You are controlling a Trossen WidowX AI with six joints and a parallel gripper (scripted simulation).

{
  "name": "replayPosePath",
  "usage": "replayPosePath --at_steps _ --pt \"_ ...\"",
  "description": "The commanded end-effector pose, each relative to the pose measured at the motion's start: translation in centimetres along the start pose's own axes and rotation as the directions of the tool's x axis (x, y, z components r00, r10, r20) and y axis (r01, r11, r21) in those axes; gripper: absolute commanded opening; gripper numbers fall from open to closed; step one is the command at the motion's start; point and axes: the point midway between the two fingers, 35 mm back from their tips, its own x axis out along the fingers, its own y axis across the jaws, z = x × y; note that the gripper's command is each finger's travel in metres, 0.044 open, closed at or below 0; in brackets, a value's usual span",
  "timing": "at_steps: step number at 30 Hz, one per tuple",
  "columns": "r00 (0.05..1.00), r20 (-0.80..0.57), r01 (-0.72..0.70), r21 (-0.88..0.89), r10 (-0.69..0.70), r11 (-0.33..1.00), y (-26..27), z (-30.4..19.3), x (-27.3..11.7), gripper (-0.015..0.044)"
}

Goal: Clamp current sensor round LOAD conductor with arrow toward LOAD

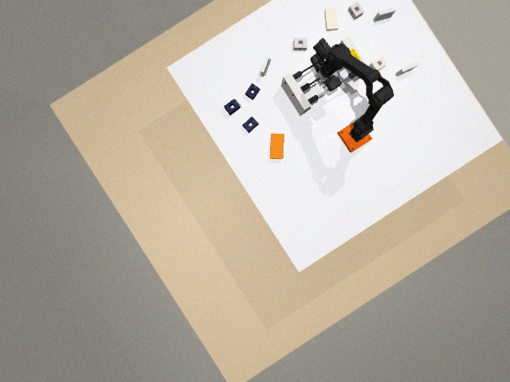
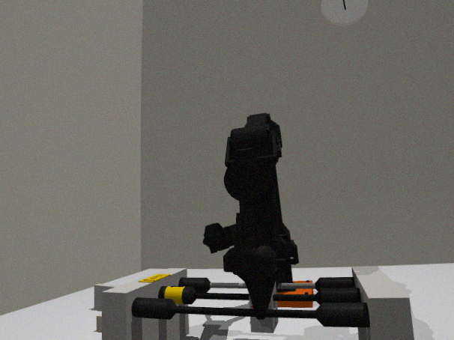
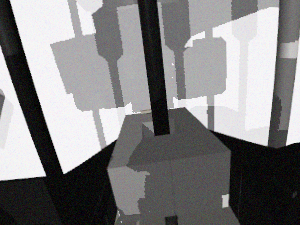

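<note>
Gripper [image 1: 331,82] [image 2: 261,309] [image 3: 160,137] closed on the grey sensor [image 2: 264,325] [image 3: 170,183], which sits at the middle conductor [image 2: 223,296] [image 3: 154,58]. Arm [image 1: 355,64] [image 2: 258,203] hides the sensor from above; exterior shows only its lower part. Arrow and latch can't be made out.

Grey room around a pale wooden bench [image 1: 178,236]
Two plain walls meet in an upright corner at ten o'clock of the exterior view, the left wall [image 2: 68,127] slightly lighter than the back wall [image 2: 322,127]. A pale disc [image 2: 344,4] with a thin black line shows at one o'clock; soft shadows cross the white mat [image 1: 289,228] [image 2: 45,313] on the bench.
</note>
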Motion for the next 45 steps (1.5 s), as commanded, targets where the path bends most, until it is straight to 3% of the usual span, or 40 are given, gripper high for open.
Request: replayPosePath --at_steps 1,31,37,45 --pt "1.0 0.0 0.0 0.0 0.0 1.0 0.01 0.0 -0.02 0.0273" --pt "1.0 0.0 0.0 0.0 0.0 1.0 0.01 0.0 -0.02 0.0273" --pt "1.0 0.0 0.0 0.0 0.0 1.0 0.01 0.0 -0.02 0.043" --pt "1.0 0.0 0.0 0.0 0.0 1.0 0.01 0.0 -0.02 0.044"
